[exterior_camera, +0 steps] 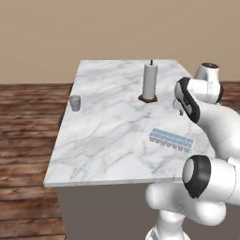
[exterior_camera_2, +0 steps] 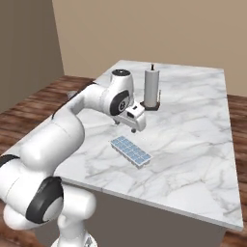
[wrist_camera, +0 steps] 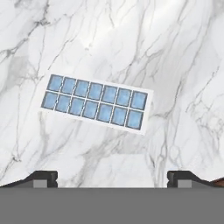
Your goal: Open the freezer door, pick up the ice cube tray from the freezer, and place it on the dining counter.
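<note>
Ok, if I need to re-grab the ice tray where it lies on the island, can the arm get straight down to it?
Probably yes. The ice tray lies flat on bare marble of the island, the open jaws of the gripper hang right above it, and the paper towel roll stands well off.

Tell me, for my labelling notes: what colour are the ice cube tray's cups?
Light blue cups in a pale white frame on the ice cube tray, clearest in the hand view.
</note>
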You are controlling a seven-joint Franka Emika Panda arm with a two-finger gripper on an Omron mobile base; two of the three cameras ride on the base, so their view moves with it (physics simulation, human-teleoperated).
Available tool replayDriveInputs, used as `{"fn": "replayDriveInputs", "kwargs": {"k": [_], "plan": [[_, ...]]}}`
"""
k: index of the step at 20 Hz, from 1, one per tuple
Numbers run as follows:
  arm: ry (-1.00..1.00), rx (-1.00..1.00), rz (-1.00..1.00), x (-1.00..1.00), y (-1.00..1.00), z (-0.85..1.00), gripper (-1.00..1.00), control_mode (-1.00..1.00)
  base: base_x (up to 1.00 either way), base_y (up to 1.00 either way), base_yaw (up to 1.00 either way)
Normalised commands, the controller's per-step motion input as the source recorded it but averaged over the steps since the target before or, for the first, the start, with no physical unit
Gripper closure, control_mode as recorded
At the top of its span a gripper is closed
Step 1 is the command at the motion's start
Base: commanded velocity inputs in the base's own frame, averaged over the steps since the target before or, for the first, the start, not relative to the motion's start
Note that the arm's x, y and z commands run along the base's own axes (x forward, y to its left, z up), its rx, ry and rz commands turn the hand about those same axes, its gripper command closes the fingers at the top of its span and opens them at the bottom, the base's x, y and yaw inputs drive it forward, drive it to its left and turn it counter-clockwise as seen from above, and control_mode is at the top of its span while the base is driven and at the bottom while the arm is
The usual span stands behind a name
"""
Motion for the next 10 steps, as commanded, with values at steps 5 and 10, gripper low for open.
{"fn": "replayDriveInputs", "kwargs": {"k": [5, 10], "plan": [[0.0, 0.0, 0.12, -0.64, 0.44, 0.67, -1.0, -1.0, 0.0, 0.0, 0.0], [0.0, 0.0, 0.1, -0.71, 0.42, 0.59, -1.0, -1.0, 0.0, 0.0, 0.0]]}}
